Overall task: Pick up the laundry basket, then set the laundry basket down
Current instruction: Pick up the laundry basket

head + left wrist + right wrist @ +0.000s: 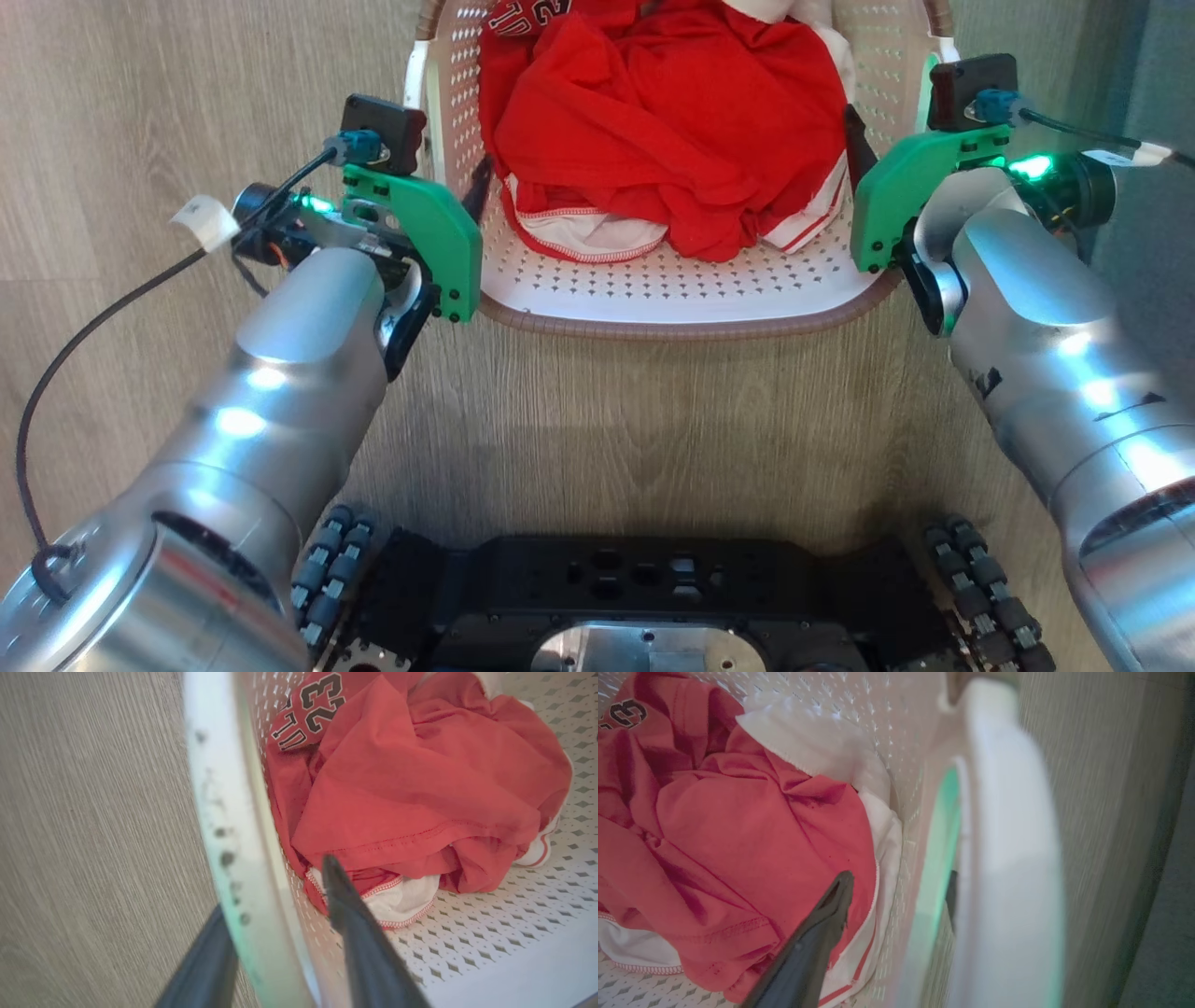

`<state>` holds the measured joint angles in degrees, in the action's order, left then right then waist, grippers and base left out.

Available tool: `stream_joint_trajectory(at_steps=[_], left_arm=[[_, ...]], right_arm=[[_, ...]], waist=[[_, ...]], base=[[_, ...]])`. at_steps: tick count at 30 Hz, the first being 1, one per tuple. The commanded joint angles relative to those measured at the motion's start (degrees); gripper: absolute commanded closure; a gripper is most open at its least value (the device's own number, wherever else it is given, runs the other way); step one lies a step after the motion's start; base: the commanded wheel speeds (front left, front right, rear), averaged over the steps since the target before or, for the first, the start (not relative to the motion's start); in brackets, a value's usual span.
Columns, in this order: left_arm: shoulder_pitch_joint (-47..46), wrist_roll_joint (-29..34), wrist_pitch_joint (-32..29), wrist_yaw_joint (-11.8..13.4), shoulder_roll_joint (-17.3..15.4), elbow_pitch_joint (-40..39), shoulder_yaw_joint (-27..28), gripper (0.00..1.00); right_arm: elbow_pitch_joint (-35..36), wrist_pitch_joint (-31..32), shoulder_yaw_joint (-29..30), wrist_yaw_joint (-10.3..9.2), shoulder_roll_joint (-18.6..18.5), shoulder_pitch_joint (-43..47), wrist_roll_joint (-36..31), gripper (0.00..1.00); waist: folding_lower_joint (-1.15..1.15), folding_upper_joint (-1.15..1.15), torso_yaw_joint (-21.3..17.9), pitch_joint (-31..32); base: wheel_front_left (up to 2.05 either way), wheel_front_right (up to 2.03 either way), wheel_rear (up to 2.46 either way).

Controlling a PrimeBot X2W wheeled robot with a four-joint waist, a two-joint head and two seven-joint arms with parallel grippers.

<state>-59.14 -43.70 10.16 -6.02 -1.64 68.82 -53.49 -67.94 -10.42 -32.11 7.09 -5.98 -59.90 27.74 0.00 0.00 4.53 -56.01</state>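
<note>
The laundry basket (653, 285) stood on the wooden floor (607, 420) directly ahead of the robot's dark wheeled base (644, 579), its brown rim facing the robot and its far end cut off by the top of the head view. Inside it lay a crumpled red jersey (672, 121) with white trim and dark numerals, bunched toward the middle of the perforated bottom. The left gripper (274, 884) sat over the basket's left side with its fingers spread wide. One dark finger (359, 942) reached inside, near the jersey's hem, and the other was outside against the white side handle (219, 812), so the wall and handle lay between them without being pinched. The right gripper (900, 875) was placed likewise on the opposite side, spread wide. Its inner finger (808, 952) lay over the red cloth, and its outer finger showed dark through the opening of the right handle (1008, 858). Neither gripper had closed on anything.
</note>
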Motion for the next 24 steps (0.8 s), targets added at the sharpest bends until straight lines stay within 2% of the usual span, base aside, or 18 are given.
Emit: stream_joint_trajectory(at_steps=[1, 2, 14, 19, 24], left_arm=[[0.63, -0.53, 0.14, 0.07, -1.24, -0.23, 0.11, 1.00], [0.63, -0.92, -0.01, -0.01, -1.24, -0.25, -0.23, 1.00], [1.24, -4.05, -0.34, -0.33, -1.24, -0.63, -5.25, 1.00], [3.24, -4.92, -4.53, -1.15, -1.24, -1.73, -9.16, 1.00], [6.04, -6.60, -6.90, -1.43, -1.23, -3.02, -12.38, 1.00]], right_arm=[[0.14, -0.26, -0.93, 0.40, 0.82, 2.10, 0.83, 0.66], [0.13, -0.46, -0.97, 0.40, 0.80, 2.03, 1.39, 1.00], [-1.12, -0.04, -4.13, 0.40, 0.09, 2.32, 4.95, 1.00], [-0.61, 5.69, -8.08, 0.40, 0.37, 4.80, 6.82, 1.00], [1.95, 11.93, -11.01, 0.40, 0.41, 8.40, 11.77, 1.00]], waist=[[0.00, 0.00, -0.01, 0.06], [0.00, 0.00, 0.01, 0.08], [0.00, 0.00, 0.49, 2.52], [0.00, 0.00, 0.15, 7.24], [0.00, 0.00, -0.21, 14.53]], base=[[0.00, 0.00, 0.00], [0.00, 0.00, 0.00], [0.00, 0.00, 0.00], [0.00, 0.00, 0.00], [0.00, 0.00, 0.00]])
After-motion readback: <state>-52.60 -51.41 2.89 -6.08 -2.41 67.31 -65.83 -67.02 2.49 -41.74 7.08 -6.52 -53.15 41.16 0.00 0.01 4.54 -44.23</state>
